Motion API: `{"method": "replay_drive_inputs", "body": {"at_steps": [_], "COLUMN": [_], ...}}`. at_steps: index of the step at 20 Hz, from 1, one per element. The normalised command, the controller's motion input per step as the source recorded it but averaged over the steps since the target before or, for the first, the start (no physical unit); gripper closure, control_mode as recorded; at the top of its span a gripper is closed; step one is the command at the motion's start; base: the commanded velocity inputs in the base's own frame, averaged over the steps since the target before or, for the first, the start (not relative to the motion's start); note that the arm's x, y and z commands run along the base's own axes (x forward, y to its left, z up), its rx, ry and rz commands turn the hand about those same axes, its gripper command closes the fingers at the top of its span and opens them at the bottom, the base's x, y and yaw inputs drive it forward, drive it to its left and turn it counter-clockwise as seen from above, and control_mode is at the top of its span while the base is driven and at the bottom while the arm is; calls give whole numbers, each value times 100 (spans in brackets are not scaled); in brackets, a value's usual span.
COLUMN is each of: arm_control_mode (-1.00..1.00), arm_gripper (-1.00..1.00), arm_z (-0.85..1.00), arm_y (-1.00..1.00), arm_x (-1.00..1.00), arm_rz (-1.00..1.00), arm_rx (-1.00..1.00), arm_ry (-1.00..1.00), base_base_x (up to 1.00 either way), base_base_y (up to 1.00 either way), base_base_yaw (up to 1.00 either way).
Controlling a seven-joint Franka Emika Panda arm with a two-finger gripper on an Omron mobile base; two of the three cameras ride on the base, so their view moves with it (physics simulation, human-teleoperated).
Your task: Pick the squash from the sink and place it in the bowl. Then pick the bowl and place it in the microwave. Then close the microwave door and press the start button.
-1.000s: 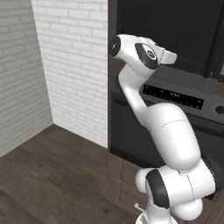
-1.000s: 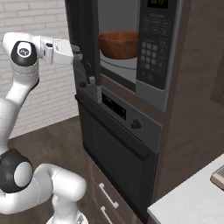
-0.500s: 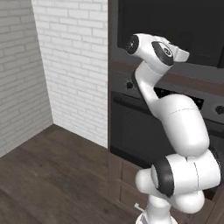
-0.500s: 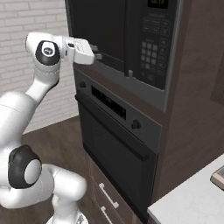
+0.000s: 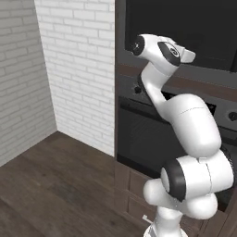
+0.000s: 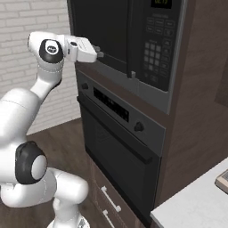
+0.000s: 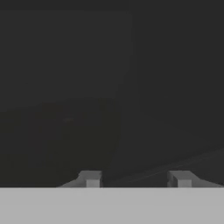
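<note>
Microwave door (image 6: 104, 33) sits shut, flush w/ the microwave (image 6: 147, 49) front; dark glass, grey trim along bottom. Keypad (image 6: 153, 51) on the right side of the microwave, small lit display above it. Gripper (image 6: 99, 54) is right at the door's lower part, fingertips (image 7: 91, 178) spread apart in hand view, nothing btwn them, dark glass just ahead. Can't tell if tips touch the door. Oven (image 6: 120, 147) directly below, knob and display strip on its panel. White brick wall (image 5: 78, 69) to the left.
</note>
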Motion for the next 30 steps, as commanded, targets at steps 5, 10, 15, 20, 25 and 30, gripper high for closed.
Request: {"method": "replay_drive_inputs", "body": {"at_steps": [5, 10, 15, 20, 25, 30], "arm_control_mode": [-100, -100, -100, -100, -100, -100], "arm_gripper": [-100, 100, 100, 100, 100, 100], "arm_z": [12, 24, 7, -1, 0, 0], "arm_y": [8, 17, 9, -23, -50, -23], "arm_x": [-67, -100, -100, -100, -100, -59], "arm_rz": [0, 7, 19, 20, 15, 10], "arm_rx": [-1, -6, -4, -1, 0, 0], "arm_ry": [-2, 0, 0, -5, -6, 3], "base_base_x": [0, 0, 0, 0, 0, 0], "base_base_y": [0, 0, 0, 0, 0, 0], "base_base_yaw": [0, 0, 0, 0, 0, 0]}}
